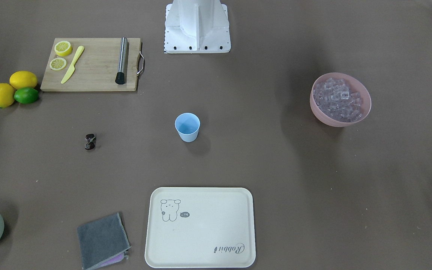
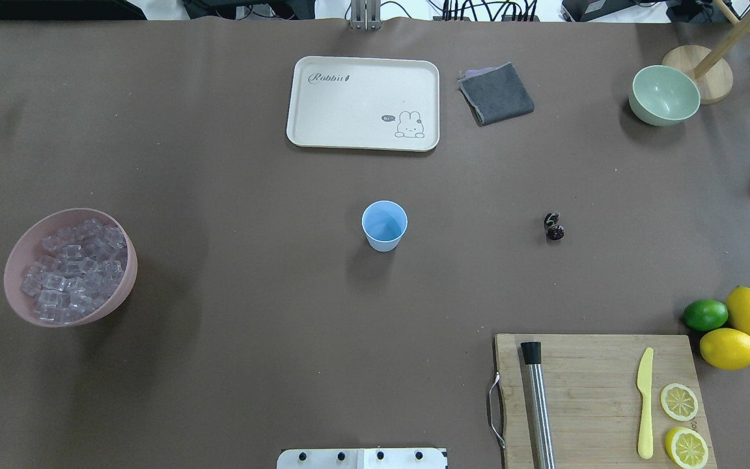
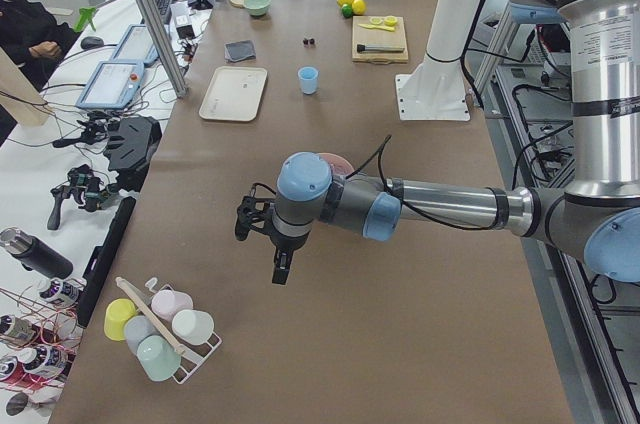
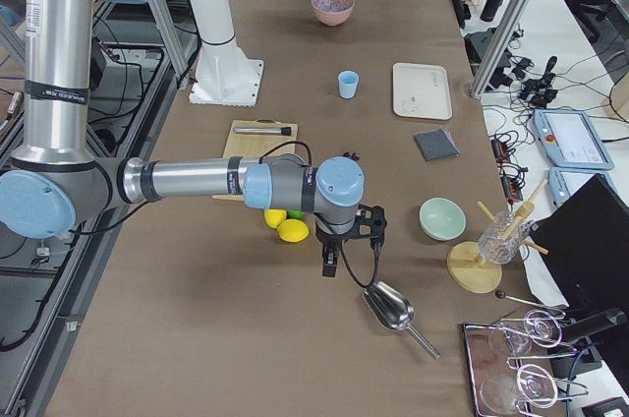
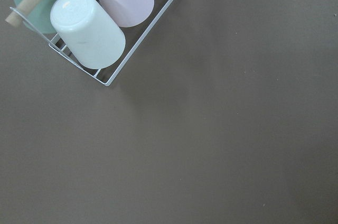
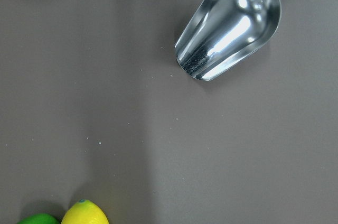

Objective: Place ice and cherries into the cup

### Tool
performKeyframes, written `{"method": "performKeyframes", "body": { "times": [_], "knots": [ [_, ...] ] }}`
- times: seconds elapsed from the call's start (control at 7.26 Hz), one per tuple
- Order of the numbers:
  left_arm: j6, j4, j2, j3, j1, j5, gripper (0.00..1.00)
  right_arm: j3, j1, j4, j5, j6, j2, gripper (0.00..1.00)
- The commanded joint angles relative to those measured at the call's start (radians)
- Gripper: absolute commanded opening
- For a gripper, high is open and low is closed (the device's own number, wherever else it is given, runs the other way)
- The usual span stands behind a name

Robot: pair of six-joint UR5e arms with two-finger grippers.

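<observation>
Only the side views show the grippers, and each one's fingers stand wide apart. The left gripper hangs above bare brown table, touching nothing, near a white wire rack of upturned pastel tumblers. The right gripper hangs likewise, near a shiny metal scoop. The cup, smooth light-blue plastic, tapered and round-rimmed, stands upright mid-table. The cherries, dark, glossy and round, lie on the table well apart from it. The ice, clear glassy cubes, is heaped in a pink bowl.
</observation>
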Motion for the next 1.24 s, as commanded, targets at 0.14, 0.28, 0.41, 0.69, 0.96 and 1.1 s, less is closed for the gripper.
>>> {"method": "performKeyframes", "body": {
  "times": [0.14, 0.28, 0.41, 0.69, 0.96, 1.1],
  "knots": [
    [0.001, 0.001, 0.001, 0.006, 0.000, 0.003, 0.98, 0.001, 0.000, -0.001, 0.001, 0.000, -0.002, 1.00],
    [0.001, 0.001, 0.016, 0.002, -0.002, 0.003, 0.98, 0.000, 0.000, -0.001, 0.001, 0.000, -0.002, 1.00],
    [0.001, 0.001, 0.016, 0.002, -0.002, 0.003, 0.98, -0.002, 0.000, -0.001, 0.001, 0.000, -0.002, 1.00],
    [0.003, 0.001, 0.017, 0.008, -0.002, 0.004, 0.98, 0.003, 0.000, 0.001, 0.003, -0.003, -0.014, 1.00],
    [0.001, 0.001, 0.019, 0.008, -0.002, 0.004, 0.98, 0.003, 0.000, 0.001, 0.003, -0.005, -0.014, 1.00],
    [0.003, 0.001, 0.020, 0.009, -0.002, 0.004, 0.98, 0.003, 0.000, 0.001, 0.003, -0.003, -0.014, 1.00]
  ]
}}
